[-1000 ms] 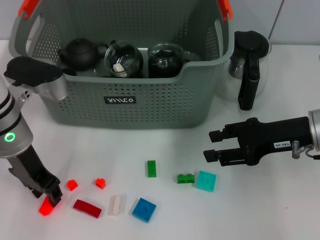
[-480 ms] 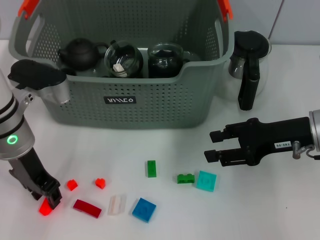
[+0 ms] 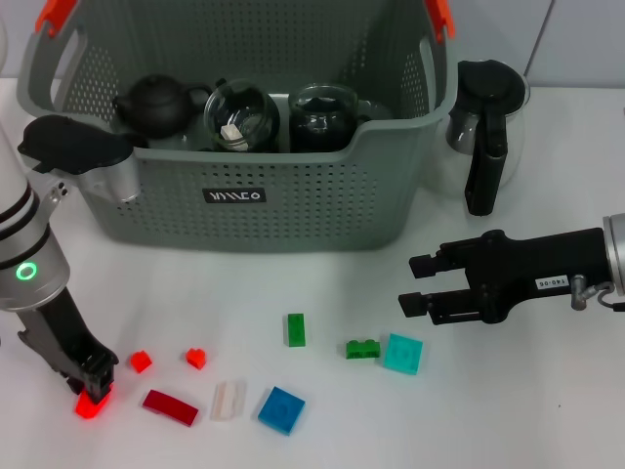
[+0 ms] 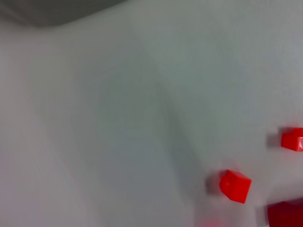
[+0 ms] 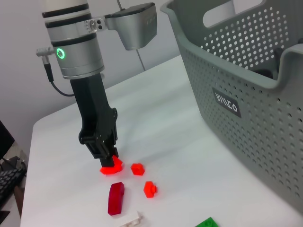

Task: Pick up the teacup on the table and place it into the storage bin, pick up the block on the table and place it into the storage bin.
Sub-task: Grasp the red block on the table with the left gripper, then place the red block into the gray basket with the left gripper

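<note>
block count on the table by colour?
Bright red: 3
Dark red: 1
White: 1
Blue: 1
Green: 2
Teal: 1
Total: 9
The left gripper is down on the leftmost bright red one.

Left gripper (image 5: 110, 163): black, pointing straight down, its tip right on a bright red block (image 5: 111, 166) at the plain white surface (image 5: 189, 156).
Arm above: silver cylinder with a glowing green ring.
Nearby blocks: two small red blocks (image 5: 137, 169) just beside it, a dark red long brick (image 5: 115, 198) close below them.
Large grey perforated plastic storage bin (image 5: 246, 94): well apart from the gripper, black label with white lettering facing us.
</note>
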